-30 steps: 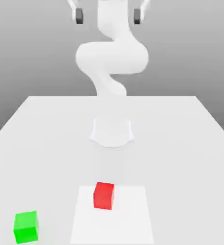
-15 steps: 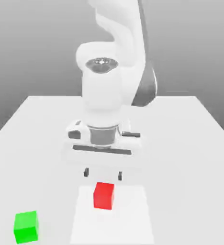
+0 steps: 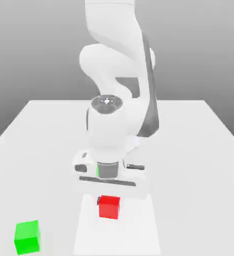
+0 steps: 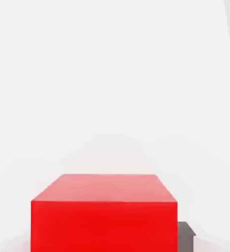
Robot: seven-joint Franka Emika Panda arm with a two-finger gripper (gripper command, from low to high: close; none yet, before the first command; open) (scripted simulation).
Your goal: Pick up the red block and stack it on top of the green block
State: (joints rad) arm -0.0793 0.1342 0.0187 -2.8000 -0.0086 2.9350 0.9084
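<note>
Red block [image 3: 109, 207] sits clamped in the gripper [image 3: 109, 201], though one contact is hard to see, so an uneven pinch could let it twist or slip on the long carry from the hand to the green block [image 3: 27, 237], well apart from it.

Red block [image 3: 109, 207]: matt, smooth, plain faces. Green block [image 3: 27, 237]: matt, smooth, likewise plain. Arm [image 3: 106, 125]: white shell, smooth, plastic-looking; dark cap at the wrist joint, glossy. Tool [image 3: 109, 187]: pale housing, smooth. Table [image 3: 189, 175]: pale, smooth, unpatterned surface.
</note>
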